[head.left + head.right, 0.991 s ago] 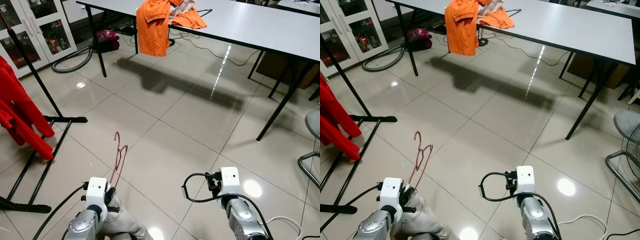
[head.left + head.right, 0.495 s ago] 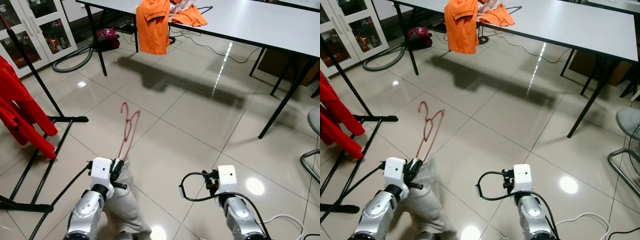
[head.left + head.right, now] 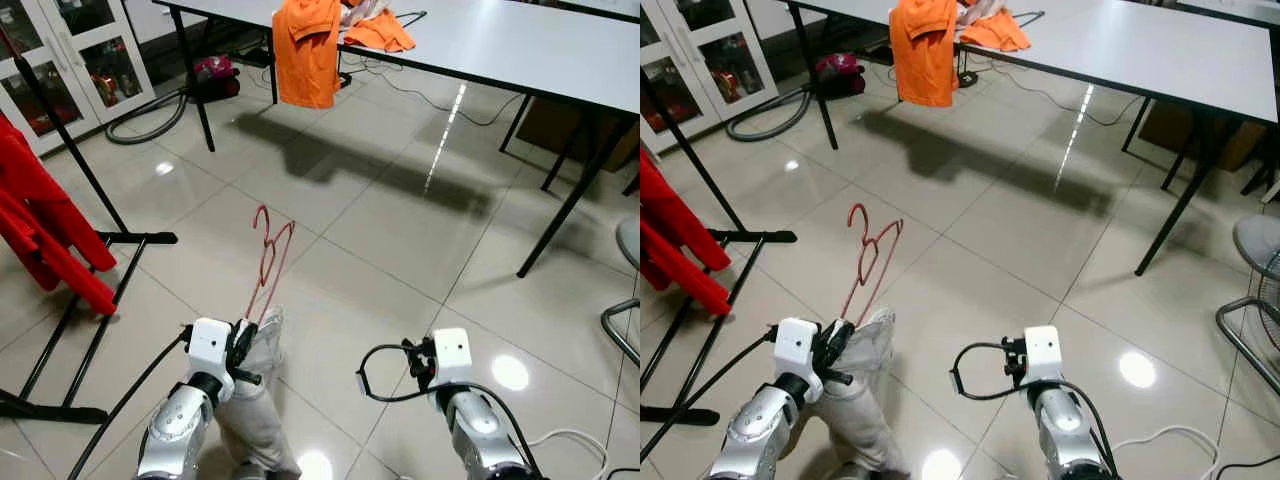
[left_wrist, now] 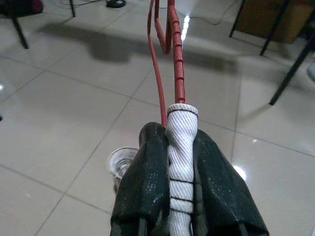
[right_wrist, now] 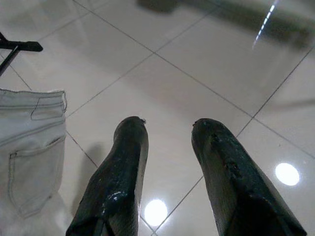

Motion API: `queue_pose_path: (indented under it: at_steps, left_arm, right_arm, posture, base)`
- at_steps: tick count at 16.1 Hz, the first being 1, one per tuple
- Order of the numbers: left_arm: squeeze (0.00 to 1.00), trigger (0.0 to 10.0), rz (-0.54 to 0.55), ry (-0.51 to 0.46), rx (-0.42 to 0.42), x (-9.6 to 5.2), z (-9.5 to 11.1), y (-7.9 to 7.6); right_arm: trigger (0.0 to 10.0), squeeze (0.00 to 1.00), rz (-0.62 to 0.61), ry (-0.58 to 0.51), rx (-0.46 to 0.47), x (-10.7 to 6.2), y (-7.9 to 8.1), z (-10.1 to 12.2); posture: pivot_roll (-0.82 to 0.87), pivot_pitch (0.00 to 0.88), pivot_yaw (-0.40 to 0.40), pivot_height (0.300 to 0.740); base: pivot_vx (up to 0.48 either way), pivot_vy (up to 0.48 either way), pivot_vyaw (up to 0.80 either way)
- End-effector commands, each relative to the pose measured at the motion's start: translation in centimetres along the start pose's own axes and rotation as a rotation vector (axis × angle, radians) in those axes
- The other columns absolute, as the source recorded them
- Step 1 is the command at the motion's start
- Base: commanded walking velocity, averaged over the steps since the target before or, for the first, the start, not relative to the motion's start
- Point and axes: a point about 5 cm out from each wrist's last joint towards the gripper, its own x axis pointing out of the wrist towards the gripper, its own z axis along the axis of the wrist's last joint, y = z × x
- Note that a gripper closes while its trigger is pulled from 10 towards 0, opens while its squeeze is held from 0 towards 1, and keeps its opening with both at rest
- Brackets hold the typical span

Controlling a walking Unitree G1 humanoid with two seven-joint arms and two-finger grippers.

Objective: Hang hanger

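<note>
A red hanger [image 3: 268, 262] rises from my left gripper [image 3: 243, 342], which is shut on the hanger's bar and the waistband of the pale trousers [image 3: 255, 420] draped over it. In the left wrist view the black fingers [image 4: 147, 187] clamp the white fabric [image 4: 181, 147] with the red hanger [image 4: 176, 59] running on ahead. The clothes rack [image 3: 70, 160], a black pole on floor feet, stands at the left with red garments [image 3: 45, 225] on it. My right gripper [image 5: 167, 142] is open and low over the tiles, nothing between its fingers.
A long white table [image 3: 520, 50] crosses the back, an orange shirt [image 3: 305, 50] hanging off its edge and more clothes on top. A vacuum hose [image 3: 150, 125] lies near glass cabinet doors [image 3: 60, 60]. A chair [image 3: 625, 300] stands at the right edge.
My left gripper has risen and shifted right with the hanger and trousers; earlier it rose from low at the bottom. The right arm has barely moved.
</note>
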Motion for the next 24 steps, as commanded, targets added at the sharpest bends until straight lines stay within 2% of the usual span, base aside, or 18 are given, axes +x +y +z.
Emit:
queue_pose_path:
  at_steps: [1, 4, 8, 10, 11, 12, 14, 15, 17, 21, 24]
  left_arm:
    - [0.00, 0.0, -0.028, -0.048, 0.005, 0.2, 1.1, 0.1]
    - [0.00, 0.0, -0.109, -0.082, -0.011, 0.1, 2.2, 0.4]
    - [0.00, 0.0, -0.245, -0.098, 0.026, -0.4, 3.8, 1.1]
    - [0.00, 0.0, -0.320, -0.090, 0.051, -0.9, 4.6, 1.8]
    - [0.00, 0.0, -0.377, -0.076, 0.070, -1.3, 4.9, 2.0]
    - [0.00, 0.0, -0.401, -0.071, 0.074, -1.5, 5.0, 2.0]
    - [0.00, 0.0, -0.499, -0.076, 0.082, -1.8, 5.7, 1.4]
    - [0.00, 0.0, -0.568, -0.096, 0.078, -1.9, 6.7, 0.9]
    - [0.00, 0.0, -0.635, -0.106, 0.060, -2.1, 7.6, 0.4]
    - [0.00, 0.0, -0.851, -0.129, 0.012, -3.6, 11.4, -0.7]
    - [0.00, 0.0, -0.914, -0.129, -0.015, -4.2, 12.9, -0.8]
  right_arm:
    - [10.0, 0.00, 0.020, -0.045, -0.019, 0.4, 0.0, 1.1]
    - [10.0, 0.00, 0.074, -0.087, -0.027, 0.9, 0.3, 2.4]
    - [10.0, 0.00, 0.103, -0.117, 0.024, 1.2, -0.4, 3.6]
    - [10.0, 0.00, 0.182, -0.082, 0.086, 1.4, -0.8, 3.8]
    - [10.0, 0.54, 0.275, -0.011, 0.116, 1.4, -0.8, 3.4]
    - [10.0, 1.00, 0.302, 0.007, 0.125, 1.4, -0.8, 3.3]
    - [10.0, 1.00, 0.403, 0.053, 0.177, 1.4, -1.1, 3.6]
    - [10.0, 1.00, 0.450, 0.067, 0.199, 1.6, -1.6, 4.4]
    - [10.0, 1.00, 0.469, 0.073, 0.220, 1.7, -2.1, 4.9]
    - [10.0, 1.00, 0.398, 0.148, 0.179, 1.6, -4.2, 5.2]
    - [10.0, 1.00, 0.349, 0.124, 0.232, 1.6, -5.0, 5.6]
  posture:
    - [0.01, 0.046, 0.021, 0.740]
    - [0.02, 0.047, 0.017, 0.740]
    - [0.01, 0.047, 0.019, 0.740]
    - [0.02, 0.040, 0.012, 0.740]
    - [0.01, 0.039, 0.011, 0.740]
    - [0.01, 0.039, 0.009, 0.740]
    - [0.01, 0.040, 0.003, 0.740]
    - [0.01, 0.041, -0.008, 0.740]
    - [0.01, 0.042, -0.010, 0.740]
    - [0.02, 0.051, -0.019, 0.740]
    - [0.02, 0.053, -0.019, 0.740]
  base:
    - [0.000, 0.000, 0.00]
    - [0.000, 0.000, 0.00]
    - [0.000, 0.000, 0.00]
    - [0.000, 0.000, 0.00]
    - [0.000, 0.000, 0.00]
    - [0.000, 0.000, 0.00]
    - [0.000, 0.000, 0.00]
    - [0.000, 0.000, 0.00]
    - [0.000, 0.000, 0.00]
    - [0.000, 0.000, 0.00]
    - [0.000, 0.000, 0.00]
